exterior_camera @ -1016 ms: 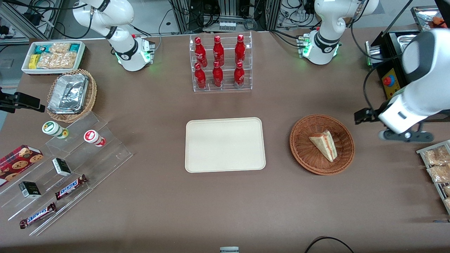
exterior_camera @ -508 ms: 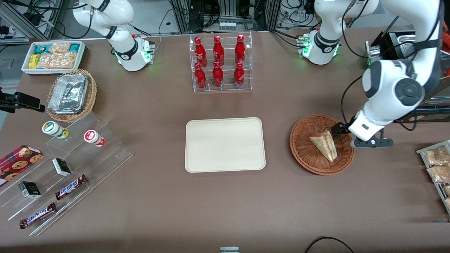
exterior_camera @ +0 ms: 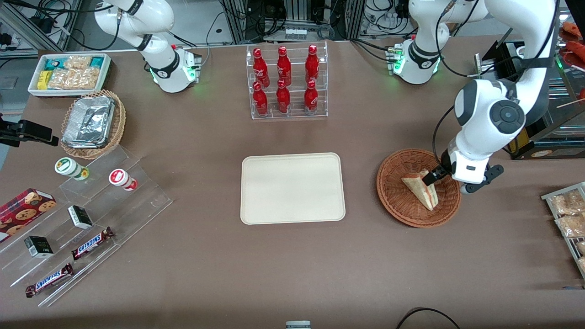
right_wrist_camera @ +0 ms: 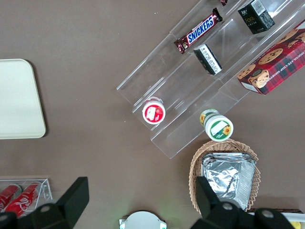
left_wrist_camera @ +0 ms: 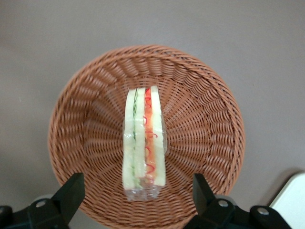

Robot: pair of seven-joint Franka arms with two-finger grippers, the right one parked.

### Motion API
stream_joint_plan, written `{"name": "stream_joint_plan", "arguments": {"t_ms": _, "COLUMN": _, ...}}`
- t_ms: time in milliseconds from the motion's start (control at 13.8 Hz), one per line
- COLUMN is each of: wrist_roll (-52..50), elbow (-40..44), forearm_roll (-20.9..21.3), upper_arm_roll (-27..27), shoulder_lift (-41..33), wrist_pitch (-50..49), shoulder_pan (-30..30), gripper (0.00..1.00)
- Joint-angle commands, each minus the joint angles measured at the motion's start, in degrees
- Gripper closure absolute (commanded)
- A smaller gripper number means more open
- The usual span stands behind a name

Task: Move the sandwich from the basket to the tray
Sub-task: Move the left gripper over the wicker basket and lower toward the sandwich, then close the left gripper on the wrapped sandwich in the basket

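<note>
The sandwich [exterior_camera: 419, 188], a pale wedge in clear wrap with red and green filling, lies in the round reddish-brown wicker basket [exterior_camera: 392, 194]. My left gripper [exterior_camera: 433, 177] hovers over the basket, still well above the sandwich, open and empty. In the left wrist view the sandwich [left_wrist_camera: 144, 143] lies in the middle of the basket [left_wrist_camera: 90, 100], and the two black fingers [left_wrist_camera: 71, 194] stand wide apart on either side of its end, touching nothing. The cream-beige tray [exterior_camera: 292, 188] lies bare beside the basket, toward the parked arm's end; its corner shows in the left wrist view [left_wrist_camera: 293, 202].
A clear rack of red bottles [exterior_camera: 285, 82] stands farther from the camera than the tray. A rack of snack packets [exterior_camera: 569, 219] sits at the working arm's end. An acrylic stepped shelf [exterior_camera: 82, 219], a foil-lined wicker basket [exterior_camera: 93, 123] and a white snack bin [exterior_camera: 68, 73] are at the parked arm's end.
My left arm has swung in from the working arm's end of the table and lowered. The gripper now hangs over the sandwich in the basket. The sandwich has not moved.
</note>
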Motion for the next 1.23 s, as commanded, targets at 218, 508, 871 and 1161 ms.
{"name": "stream_joint_plan", "arguments": {"t_ms": 218, "wrist_roll": -4.8, "elbow": -2.2, "forearm_roll": 0.2, "upper_arm_roll": 0.2, "shoulder_lift": 2.9, "wrist_pitch": 5.4, "shoulder_pan": -1.5, "gripper": 0.00}}
{"name": "stream_joint_plan", "arguments": {"t_ms": 508, "wrist_roll": -3.3, "elbow": -2.9, "forearm_roll": 0.2, "upper_arm_roll": 0.2, "shoulder_lift": 5.3, "wrist_pitch": 7.1, "shoulder_pan": -1.0, "gripper": 0.00}}
{"name": "stream_joint_plan", "arguments": {"t_ms": 871, "wrist_roll": -3.4, "elbow": -4.4, "forearm_roll": 0.0, "upper_arm_roll": 0.3, "shoulder_lift": 7.3, "wrist_pitch": 10.9, "shoulder_pan": -0.2, "gripper": 0.28}}
{"name": "stream_joint_plan", "arguments": {"t_ms": 1161, "wrist_roll": -3.9, "elbow": -3.7, "forearm_roll": -0.1, "upper_arm_roll": 0.3, "shoulder_lift": 7.4, "wrist_pitch": 10.0, "shoulder_pan": -0.2, "gripper": 1.00}}
